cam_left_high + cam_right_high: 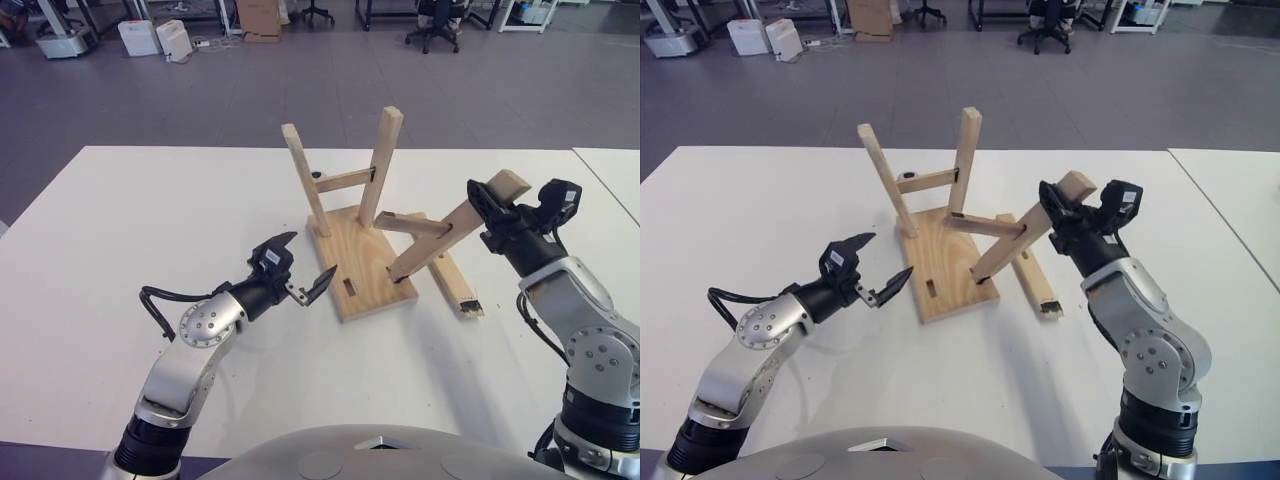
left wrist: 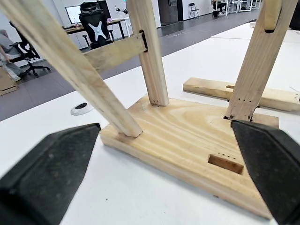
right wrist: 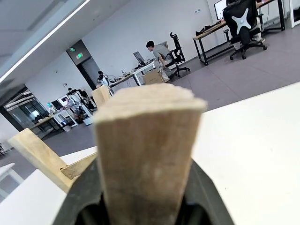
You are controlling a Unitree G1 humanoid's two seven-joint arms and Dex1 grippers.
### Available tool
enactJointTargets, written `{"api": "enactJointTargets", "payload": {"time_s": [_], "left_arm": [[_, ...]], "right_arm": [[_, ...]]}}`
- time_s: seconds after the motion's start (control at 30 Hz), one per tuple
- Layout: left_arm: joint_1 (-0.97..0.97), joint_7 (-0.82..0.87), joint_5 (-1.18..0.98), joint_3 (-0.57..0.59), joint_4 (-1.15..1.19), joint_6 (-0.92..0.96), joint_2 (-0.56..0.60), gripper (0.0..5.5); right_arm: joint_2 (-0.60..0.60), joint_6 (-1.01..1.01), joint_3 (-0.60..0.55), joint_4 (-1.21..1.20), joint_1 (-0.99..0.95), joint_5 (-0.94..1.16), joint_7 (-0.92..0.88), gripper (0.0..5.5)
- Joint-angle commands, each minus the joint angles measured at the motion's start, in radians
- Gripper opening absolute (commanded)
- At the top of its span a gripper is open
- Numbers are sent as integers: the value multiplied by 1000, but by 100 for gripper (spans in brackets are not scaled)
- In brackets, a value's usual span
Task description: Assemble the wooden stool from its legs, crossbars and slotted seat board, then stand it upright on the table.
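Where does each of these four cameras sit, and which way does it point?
Left eye view: on the head, looking forward and down at the table; shows the left gripper open, the right gripper shut on a leg.
Right eye view: beside it, same scene.
Left wrist view: on the left wrist, looking between its own fingers at the seat board.
Right wrist view: on the right wrist, looking along the held leg toward the room.
Shared: both eye views and the left wrist view show the seat board.

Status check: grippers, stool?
Left gripper open, beside seat board. Right gripper shut on third leg, tilted, lower end at the board. Fourth leg lies loose beside it.
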Motion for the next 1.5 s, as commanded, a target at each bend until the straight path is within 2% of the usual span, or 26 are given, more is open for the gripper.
{"api": "enactJointTargets", "payload": {"time_s": [0.03,0.2,0.3,0.47,0.5,0.77,0.87,0.93,0.97,1.13,1.27,1.43,1.5], "left_arm": [[-33,12,1,9,-9,13,-17,513],[-60,15,11,4,6,11,-30,513],[-70,16,15,6,12,10,-32,513],[-70,19,20,8,20,7,-32,513],[-69,20,21,9,21,6,-32,513],[-61,12,33,17,62,-27,-31,513],[-63,12,32,26,68,-34,-37,513],[-66,12,33,26,74,-37,-41,513],[-68,12,35,26,78,-38,-42,513],[-74,12,42,37,92,-40,-42,513],[-80,11,52,29,100,-39,-46,513],[-89,6,55,22,101,-30,-45,513],[-90,6,56,19,100,-26,-45,513]], "right_arm": [[-90,31,116,0,37,-202,3,105],[-106,-23,225,54,131,-319,114,105],[-70,-67,203,106,138,-329,139,106],[-22,-95,112,49,24,-225,139,106],[-22,-94,96,39,-1,-207,136,142],[-94,-78,-56,-48,-268,-48,101,264],[-170,-83,-165,73,-338,-37,99,324],[-241,-59,-116,178,-249,-152,160,362],[-251,-55,-81,213,-185,-197,194,362],[-217,-25,98,289,76,-311,335,362],[-195,-13,200,333,117,-390,373,362],[-150,-22,260,424,98,-501,363,362],[-145,-19,282,426,93,-526,380,327]]}}
